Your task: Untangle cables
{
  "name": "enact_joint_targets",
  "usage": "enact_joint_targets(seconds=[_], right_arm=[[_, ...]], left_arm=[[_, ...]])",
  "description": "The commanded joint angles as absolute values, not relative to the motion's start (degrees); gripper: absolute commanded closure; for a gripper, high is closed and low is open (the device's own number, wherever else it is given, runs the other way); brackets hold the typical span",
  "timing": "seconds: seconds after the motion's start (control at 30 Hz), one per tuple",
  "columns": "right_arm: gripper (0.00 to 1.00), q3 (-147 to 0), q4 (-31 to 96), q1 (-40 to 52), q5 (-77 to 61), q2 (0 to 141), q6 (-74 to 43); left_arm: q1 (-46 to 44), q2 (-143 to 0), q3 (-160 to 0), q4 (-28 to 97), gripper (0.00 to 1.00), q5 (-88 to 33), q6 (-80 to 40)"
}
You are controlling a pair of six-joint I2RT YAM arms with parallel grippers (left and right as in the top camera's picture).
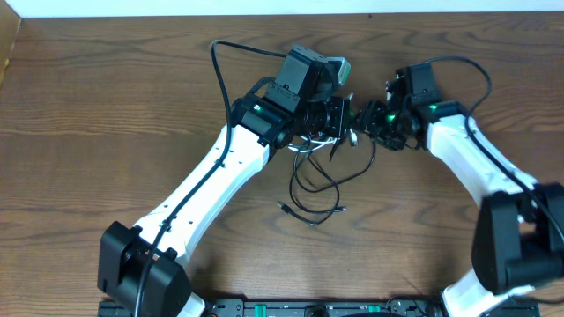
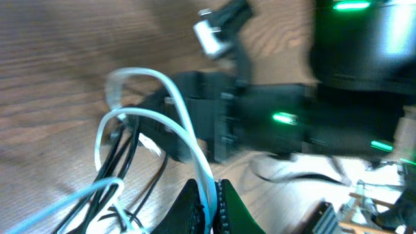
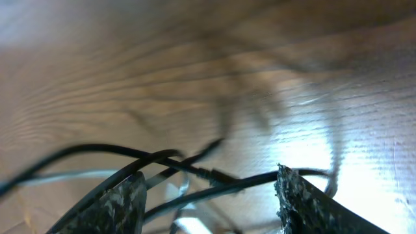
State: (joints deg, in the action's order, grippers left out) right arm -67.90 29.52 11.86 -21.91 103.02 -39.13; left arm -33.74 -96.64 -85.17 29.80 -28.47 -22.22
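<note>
The white cable point(image 2: 170, 97) arcs up in two loops in the left wrist view, and my left gripper point(image 2: 209, 184) is shut on it at the bottom edge. Strands of the black cable point(image 2: 123, 156) run under those loops. In the overhead view both grippers meet at the table's upper middle: the left gripper point(image 1: 342, 123) and the right gripper point(image 1: 368, 123). The black cable point(image 1: 296, 187) hangs from them in loops down to a small plug point(image 1: 284, 209). My right gripper point(image 3: 208, 195) is open, with black cable strands point(image 3: 260, 179) crossing between its fingers, not pinched.
The right arm's dark body with green lights point(image 2: 292, 123) fills the space just beyond the left gripper. A small white-tipped camera point(image 2: 211, 36) sticks up from it. The wooden table point(image 1: 106, 106) stretches to both sides.
</note>
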Motion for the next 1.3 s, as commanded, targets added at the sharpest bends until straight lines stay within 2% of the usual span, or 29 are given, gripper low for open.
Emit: enact_joint_targets(seconds=[0.0, 0.27, 0.5, 0.73, 0.9, 1.07, 1.2, 1.27], right_arm=[[0.39, -67.66, 29.32, 11.11, -19.35, 107.09, -41.39], [0.39, -67.66, 29.58, 8.64, -19.27, 113.60, -41.28], [0.39, -67.66, 29.50, 8.54, -20.84, 113.95, -39.62], [0.39, -67.88, 23.35, 6.63, -39.09, 111.92, -27.73], [0.39, -67.88, 22.92, 5.06, -46.28, 104.62, -23.35], [0.32, -67.88, 22.94, 5.30, -47.11, 95.02, -22.68], [0.18, -67.88, 22.41, 6.79, -46.83, 90.48, -26.06], [0.16, -67.88, 21.96, 7.97, -46.76, 90.26, -28.42]], left_arm=[[-32.95, -94.02, -85.89, 29.78, 0.93, -31.11, -21.67], [-29.50, -87.66, -85.89, 29.54, 0.93, -31.11, -21.69], [-26.02, -82.81, -85.89, 29.30, 0.93, -31.11, -23.22], [-25.63, -83.18, -85.89, 31.33, 0.93, -31.14, -23.18], [-25.63, -85.17, -85.86, 32.97, 0.93, -31.11, -23.16], [-25.63, -86.87, -85.86, 32.91, 0.93, -31.11, -23.16], [-25.71, -87.50, -85.86, 32.93, 0.93, -31.11, -23.18], [-25.74, -87.66, -85.86, 32.95, 0.92, -31.11, -23.18]])
